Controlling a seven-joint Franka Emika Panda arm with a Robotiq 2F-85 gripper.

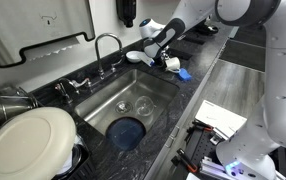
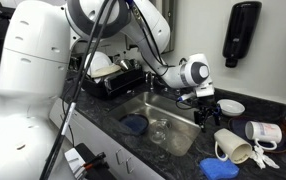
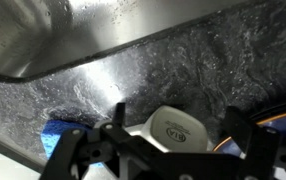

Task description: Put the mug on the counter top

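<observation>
One mug [image 2: 235, 150] lies on its side on the counter top [image 3: 183, 60], to the side of the steel sink [image 2: 168, 115]. The single gripper [image 2: 207, 118] hangs just above it with its fingers [image 3: 245, 140] spread wide. In the wrist view they stand either side of the mug's stamped base and do not pinch it.

Crowding the mug are:
- one blue cloth or sponge [image 2: 216, 168] just beside it
- one other white cup [image 2: 259, 131] tipped over nearby
- one shallow white bowl [image 2: 231, 106] behind it

In the basin sit one blue round item [image 1: 128, 131] and at least one clear glass [image 2: 158, 128]. One faucet [image 1: 105, 45] stands behind the sink, and one large white plate [image 1: 28, 140] sits at the far end.
</observation>
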